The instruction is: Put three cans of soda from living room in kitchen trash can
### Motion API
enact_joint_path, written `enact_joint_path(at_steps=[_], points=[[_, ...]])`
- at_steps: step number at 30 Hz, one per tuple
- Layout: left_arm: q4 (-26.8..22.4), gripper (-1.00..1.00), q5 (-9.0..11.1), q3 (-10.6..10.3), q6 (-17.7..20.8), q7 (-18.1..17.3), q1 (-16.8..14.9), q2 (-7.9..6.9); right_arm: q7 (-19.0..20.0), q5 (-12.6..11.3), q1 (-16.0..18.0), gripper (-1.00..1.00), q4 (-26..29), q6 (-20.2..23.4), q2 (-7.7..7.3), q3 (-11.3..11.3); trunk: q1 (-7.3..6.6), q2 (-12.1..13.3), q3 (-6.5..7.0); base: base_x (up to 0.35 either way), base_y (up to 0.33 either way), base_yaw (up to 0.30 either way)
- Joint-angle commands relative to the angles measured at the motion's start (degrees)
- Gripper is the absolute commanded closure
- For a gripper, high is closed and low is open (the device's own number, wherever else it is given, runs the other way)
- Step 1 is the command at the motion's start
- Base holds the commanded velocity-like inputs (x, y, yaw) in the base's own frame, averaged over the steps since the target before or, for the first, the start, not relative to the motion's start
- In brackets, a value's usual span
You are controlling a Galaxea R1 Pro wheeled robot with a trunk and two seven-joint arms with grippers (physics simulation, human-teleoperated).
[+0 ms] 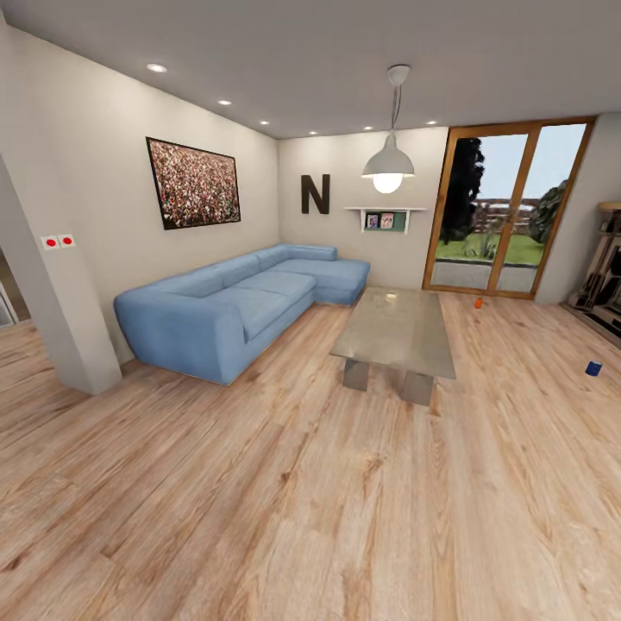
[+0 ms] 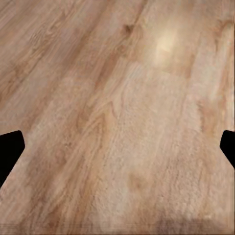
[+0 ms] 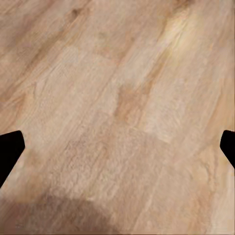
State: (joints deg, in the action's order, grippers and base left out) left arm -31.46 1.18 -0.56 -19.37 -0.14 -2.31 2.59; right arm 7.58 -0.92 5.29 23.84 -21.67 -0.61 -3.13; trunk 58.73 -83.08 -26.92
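Nearest, warm plank floor [image 1: 285, 517] with long grain and darker knots, smooth and faintly glossy. Left gripper [image 2: 117, 147] spread wide over bare planks, black fingertips [image 2: 10, 149] at opposite picture edges, nothing between. Right gripper [image 3: 117, 147] likewise spread wide, black fingertips [image 3: 10, 149] far apart above the boards, a soft grey shadow beneath. Further off to the left, a plain white pillar [image 1: 52, 302] bearing a small plate with two red dots. Beyond, a blue corner sofa [image 1: 233, 302], rounded and padded, set against the left and back walls. Just right of it, a grey slab coffee table [image 1: 397, 332] on two block legs, flat and slightly reflective, standing between the near floor and the orange can. Blue can [image 1: 593, 368] upright on the floor, well right of the table. Orange can [image 1: 478, 303] upright on the floor past the table's far right corner, near the wood-framed glass doors [image 1: 509, 211]. On the walls, a framed picture [image 1: 194, 183], a dark letter N [image 1: 315, 194], a small shelf [image 1: 385, 216]; a white pendant lamp [image 1: 388, 164] lit overhead. Third can not made out.
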Motion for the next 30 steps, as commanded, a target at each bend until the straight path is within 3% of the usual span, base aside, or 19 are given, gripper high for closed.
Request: enact_joint_path(at_steps=[1,2,7,8,12,13,15,16,19,20,24,30], points=[[-3.88,-1.00,0.00,0.00,0.01,-0.01,0.37,-0.01,1.01,-0.02,-0.41,-1.00,3.07,0.11,-0.15,0.01,0.00,0.00,-0.01,0.000,0.000,0.000],[-11.24,-1.00,-0.03,-0.02,0.07,-0.02,1.57,-0.02,2.44,-0.10,-1.57,-1.00,9.03,0.39,-0.58,0.04,0.00,0.00,-0.01,0.024,0.000,0.000],[-27.61,-1.00,-0.04,0.06,0.50,-0.03,6.88,-0.03,4.16,-0.26,-4.92,-1.00,22.94,1.69,-1.48,0.16,0.00,0.00,-0.01,0.112,0.000,0.000],[-33.07,-1.00,-0.06,0.07,0.62,-0.04,8.76,-0.04,4.49,-0.31,-5.80,-1.00,28.57,3.90,-1.79,0.39,0.00,0.00,-0.01,0.205,0.000,0.000],[-42.32,-1.00,-0.10,0.10,0.74,-0.04,10.94,-0.04,5.02,-0.55,-6.76,-1.00,40.14,11.63,-2.57,1.98,0.00,0.00,-0.01,0.217,0.000,0.000],[-45.94,-1.00,-0.11,0.13,0.80,-0.04,11.47,-0.04,5.61,-0.65,-7.02,-1.00,45.61,15.40,-2.97,3.09,0.00,0.00,-0.01,0.210,0.000,0.000],[-48.49,-1.00,0.00,0.27,0.92,-0.06,11.81,-0.04,6.68,-0.70,-7.19,-1.00,50.00,18.19,-3.27,4.45,0.00,0.00,-0.01,0.189,0.000,0.000],[-49.39,-1.00,0.07,0.37,1.08,-0.09,11.92,-0.04,7.34,-0.71,-7.28,-1.00,51.61,19.19,-3.37,5.29,0.00,0.00,-0.01,0.158,0.000,0.000],[-49.20,-1.00,-0.11,0.76,3.57,-0.33,11.93,-0.90,12.12,-0.88,-7.72,-1.00,53.77,21.45,-3.66,11.39,0.00,0.00,-0.01,0.075,0.000,0.000],[-46.34,-1.00,0.22,0.85,4.19,-0.68,11.78,-1.87,14.90,-0.93,-7.84,-1.00,51.59,20.61,-3.76,14.65,0.00,0.00,-0.01,0.034,0.000,0.000],[-37.78,-1.00,1.42,1.05,4.72,-2.91,11.45,-4.20,21.50,-0.51,-8.01,-1.00,44.05,14.55,-3.70,21.42,0.00,0.00,-0.01,0.020,0.000,0.000],[-32.14,-1.00,2.08,1.06,4.50,-4.49,11.12,-5.17,24.28,-0.41,-8.08,-1.00,39.50,10.46,-3.41,24.39,0.00,0.00,-0.01,0.005,0.000,0.000]])
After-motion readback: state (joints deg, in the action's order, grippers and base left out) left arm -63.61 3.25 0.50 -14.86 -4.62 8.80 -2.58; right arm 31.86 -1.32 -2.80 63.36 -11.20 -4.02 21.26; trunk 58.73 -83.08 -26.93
